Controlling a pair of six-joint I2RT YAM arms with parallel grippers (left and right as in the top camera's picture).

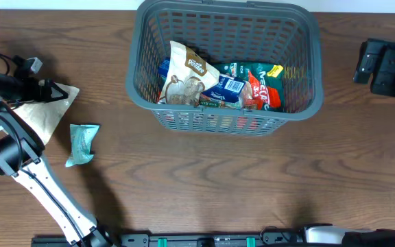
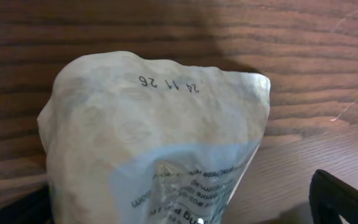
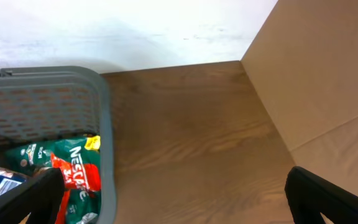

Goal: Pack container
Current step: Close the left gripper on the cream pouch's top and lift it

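Container (image 1: 218,122) sits far-middle on the wood-grain table (image 1: 252,178). It's a dark grey plastic rectangular basket with slotted lattice walls and a rolled rim. Inside are a crinkly white-brown pouch (image 1: 184,75), a glossy blue packet (image 1: 228,88) and a green-red Nescafé pack (image 1: 262,86). Left gripper (image 2: 166,196) has its jaws spread either side of a matte beige pouch (image 2: 154,124) stamped 24 11 26, not clamped. A small teal packet (image 1: 82,143) lies near it. Right gripper (image 3: 174,180) is off the basket's right side, jaws wide, empty.
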